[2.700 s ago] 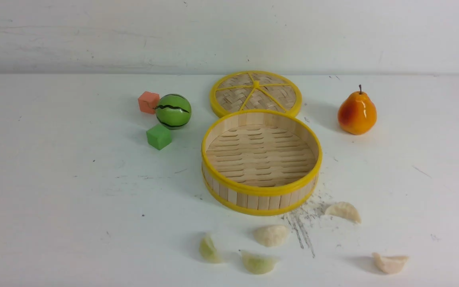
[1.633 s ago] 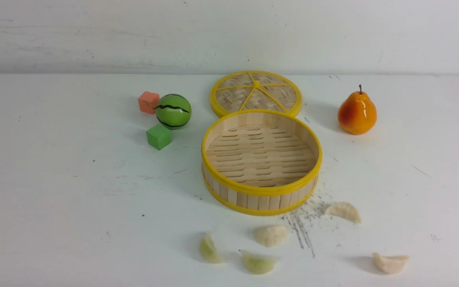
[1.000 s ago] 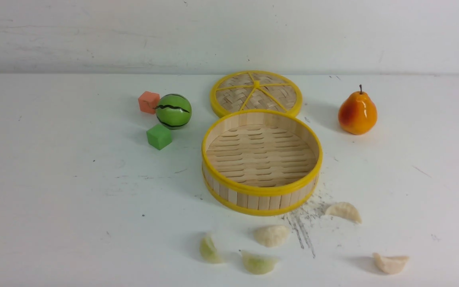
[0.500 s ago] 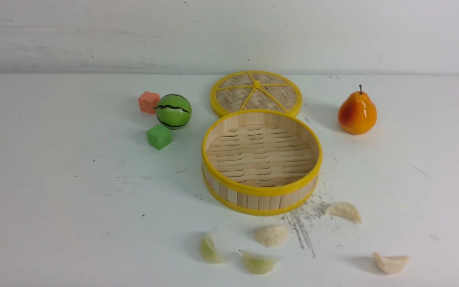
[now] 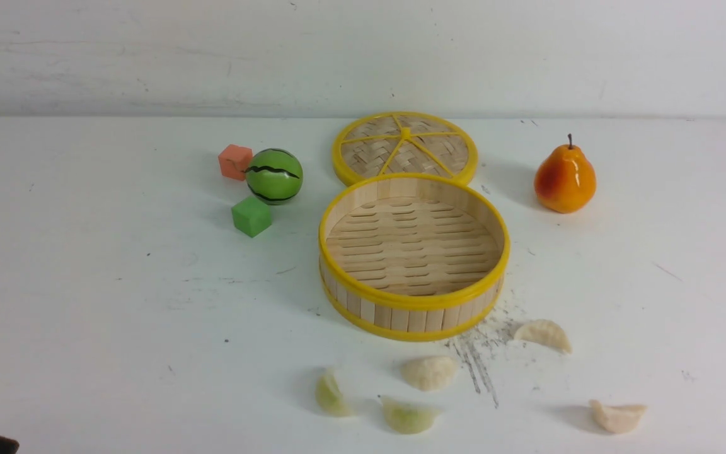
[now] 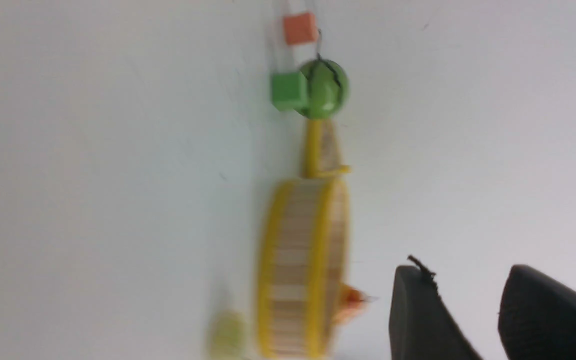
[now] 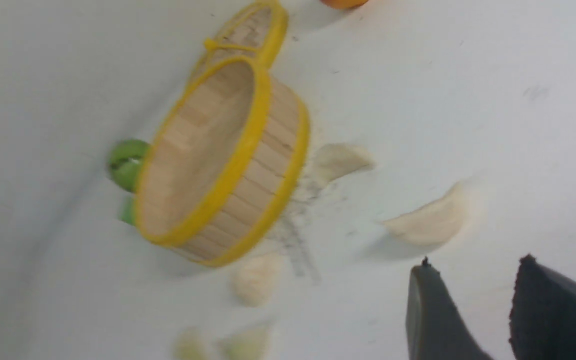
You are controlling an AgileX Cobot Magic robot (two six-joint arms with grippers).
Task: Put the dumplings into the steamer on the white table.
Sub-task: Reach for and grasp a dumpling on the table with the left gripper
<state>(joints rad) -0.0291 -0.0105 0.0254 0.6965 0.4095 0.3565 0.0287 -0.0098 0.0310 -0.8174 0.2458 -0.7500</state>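
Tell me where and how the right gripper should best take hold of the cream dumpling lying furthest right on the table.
Probably straight down from above: the right gripper closes across the plump middle of the dumpling, from its curved edge to its straighter side. It lies flat and low with nothing touching it, so a sideways approach would have little to catch.

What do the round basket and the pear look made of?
The round slatted steamer basket: pale matte wood or bamboo strips, visible slat seams, yellow rims possibly plastic. The orange-yellow pear: probably glossy plastic, judging by its bright highlight.
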